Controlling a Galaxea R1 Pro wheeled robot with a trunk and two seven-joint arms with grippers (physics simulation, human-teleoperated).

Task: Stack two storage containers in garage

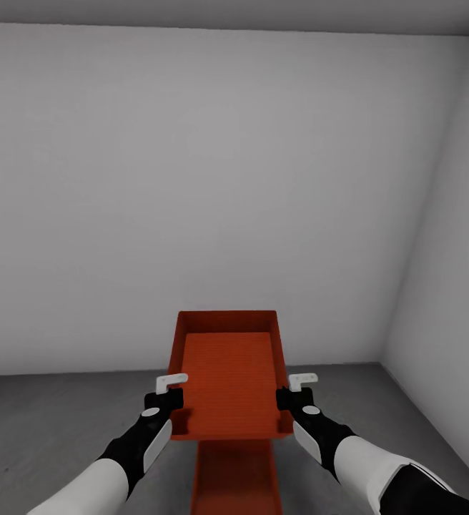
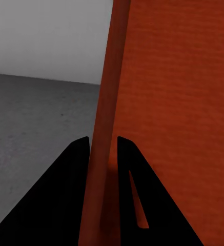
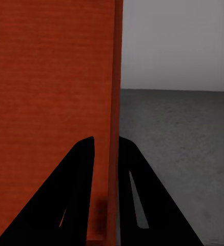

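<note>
In the head view I hold one orange-red storage container (image 1: 227,372) up in front of me, open side up, between both arms. My left gripper (image 1: 166,400) is shut on its left wall and my right gripper (image 1: 293,398) is shut on its right wall. The left wrist view has the left gripper (image 2: 102,141) straddling the thin wall (image 2: 109,77), one black finger on each side. The right wrist view has the right gripper (image 3: 106,139) pinching the opposite wall (image 3: 116,77) the same way. The second storage container (image 1: 234,476) lies lower down, directly beneath the held one, partly hidden by it.
A plain white wall (image 1: 213,186) stands straight ahead and meets a second white wall (image 1: 449,257) in a corner at the right. Dark grey speckled concrete floor (image 1: 56,411) spreads to both sides of the containers.
</note>
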